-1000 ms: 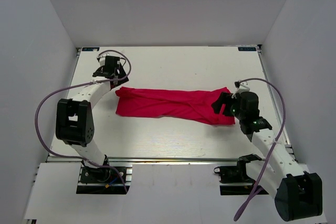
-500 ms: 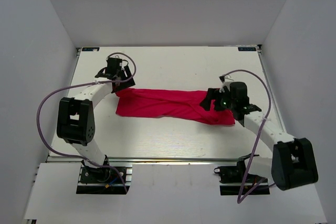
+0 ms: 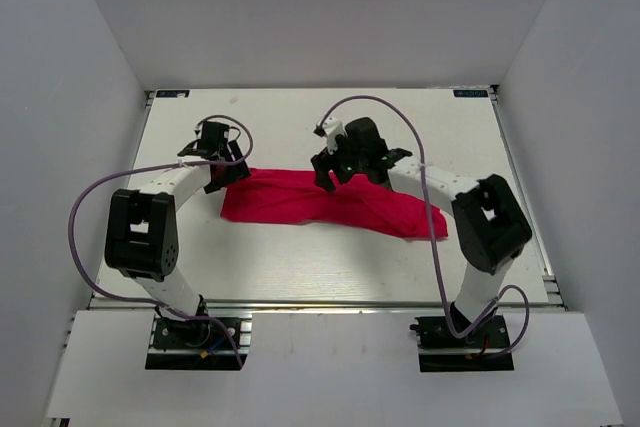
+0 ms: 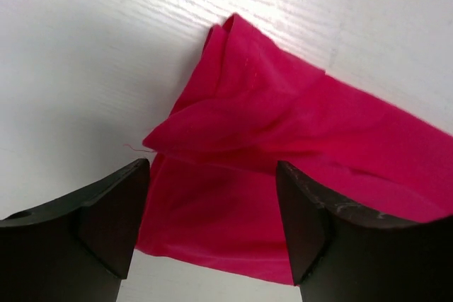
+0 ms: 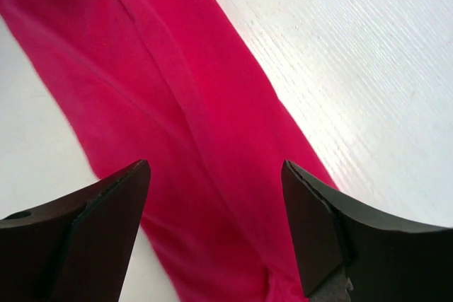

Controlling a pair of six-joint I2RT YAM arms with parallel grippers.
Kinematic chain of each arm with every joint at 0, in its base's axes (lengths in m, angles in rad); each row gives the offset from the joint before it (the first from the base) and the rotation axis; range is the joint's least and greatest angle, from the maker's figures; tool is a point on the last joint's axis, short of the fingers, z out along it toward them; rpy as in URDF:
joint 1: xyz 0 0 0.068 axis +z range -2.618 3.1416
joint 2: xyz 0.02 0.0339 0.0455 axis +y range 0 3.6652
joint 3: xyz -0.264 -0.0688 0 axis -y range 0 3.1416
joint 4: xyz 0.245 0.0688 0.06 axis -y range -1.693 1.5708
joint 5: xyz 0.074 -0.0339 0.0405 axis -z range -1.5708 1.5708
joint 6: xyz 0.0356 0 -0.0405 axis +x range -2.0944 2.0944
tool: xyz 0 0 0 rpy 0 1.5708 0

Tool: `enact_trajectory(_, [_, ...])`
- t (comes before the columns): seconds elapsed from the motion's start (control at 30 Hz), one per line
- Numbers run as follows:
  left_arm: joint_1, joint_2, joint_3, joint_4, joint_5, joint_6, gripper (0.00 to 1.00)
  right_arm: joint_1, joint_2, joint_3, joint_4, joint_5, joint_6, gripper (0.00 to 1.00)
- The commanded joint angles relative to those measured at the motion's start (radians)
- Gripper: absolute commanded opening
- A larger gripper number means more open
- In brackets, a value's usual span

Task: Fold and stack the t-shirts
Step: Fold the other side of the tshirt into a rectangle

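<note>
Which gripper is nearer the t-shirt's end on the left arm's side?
Left. The left gripper is open right over that end's far corner; the right gripper, also open, is over the middle of the t-shirt, at its far edge.

T-shirts: one t-shirt (image 3: 330, 205). Tables: one table (image 3: 300, 267). Arms: two, the left arm (image 3: 170, 179) and the right arm (image 3: 440, 187). Grippers: two, the left gripper (image 4: 212, 175) and the right gripper (image 5: 216, 171), each two-fingered. Purple cables (image 3: 71, 222): two, one per arm.

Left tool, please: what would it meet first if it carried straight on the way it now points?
Probably the bright crimson-pink cloth t-shirt, whose bunched end lies straight ahead of the left tool; depth is unclear.
</note>
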Motion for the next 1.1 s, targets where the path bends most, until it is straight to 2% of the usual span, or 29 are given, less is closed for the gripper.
enact_trajectory(0.0, [0.002, 0.009, -0.032, 0.020, 0.055, -0.009, 0.81, 0.020, 0.057, 0.097, -0.051, 0.082, -0.062, 0.80])
enact_trajectory(0.07, [0.002, 0.041, -0.032, 0.009, 0.066, -0.009, 0.66, 0.021, 0.059, 0.104, -0.043, 0.097, -0.042, 0.78])
enact_trajectory(0.1, [0.002, 0.062, -0.022, 0.000, 0.077, -0.009, 0.53, 0.023, 0.061, 0.100, -0.019, 0.099, -0.020, 0.77])
enact_trajectory(0.13, [0.002, 0.062, -0.022, 0.000, 0.077, -0.009, 0.45, 0.023, 0.051, 0.082, -0.012, 0.096, -0.014, 0.77])
enact_trajectory(0.27, [0.002, 0.026, -0.032, 0.014, 0.077, -0.009, 0.34, 0.033, 0.048, 0.052, 0.009, 0.070, -0.028, 0.76])
enact_trajectory(0.37, [0.002, -0.005, -0.032, 0.023, 0.056, -0.009, 0.24, 0.041, 0.045, 0.029, -0.015, 0.128, -0.037, 0.74])
enact_trajectory(0.4, [0.002, -0.005, -0.032, 0.023, 0.042, -0.009, 0.11, 0.041, 0.033, 0.008, -0.018, 0.180, -0.029, 0.74])
enact_trajectory(0.43, [0.002, -0.005, -0.011, 0.023, 0.042, -0.009, 0.03, 0.041, 0.015, -0.018, -0.014, 0.194, -0.002, 0.72])
enact_trajectory(0.5, [0.002, -0.005, 0.030, 0.023, 0.042, -0.009, 0.00, 0.037, -0.020, -0.061, 0.001, 0.231, 0.038, 0.72])
enact_trajectory(0.6, [0.002, -0.005, 0.063, 0.060, 0.042, 0.001, 0.00, 0.035, -0.088, -0.147, 0.015, 0.320, 0.089, 0.78])
enact_trajectory(0.73, [0.002, -0.031, 0.084, 0.023, 0.022, 0.001, 0.00, 0.033, -0.177, -0.250, 0.015, 0.421, 0.176, 0.89])
enact_trajectory(0.77, [0.002, -0.031, 0.084, 0.023, 0.013, 0.001, 0.02, 0.030, -0.189, -0.267, 0.015, 0.441, 0.190, 0.90])
enact_trajectory(0.8, [0.002, -0.046, 0.084, 0.013, -0.001, 0.001, 0.10, 0.032, -0.200, -0.276, 0.009, 0.494, 0.223, 0.90])
enact_trajectory(0.83, [0.002, -0.056, 0.084, 0.012, -0.001, 0.018, 0.44, 0.027, -0.224, -0.300, 0.005, 0.511, 0.230, 0.90])
enact_trajectory(0.93, [0.002, -0.092, 0.084, 0.012, -0.012, 0.043, 0.81, 0.020, -0.286, -0.375, -0.008, 0.565, 0.273, 0.90])
enact_trajectory(0.97, [0.002, -0.102, 0.084, 0.012, -0.012, 0.052, 0.86, 0.014, -0.313, -0.400, -0.006, 0.591, 0.291, 0.90])
enact_trajectory(1.07, [0.002, -0.093, 0.084, 0.012, -0.042, 0.052, 0.86, 0.004, -0.395, -0.448, -0.003, 0.625, 0.326, 0.90])
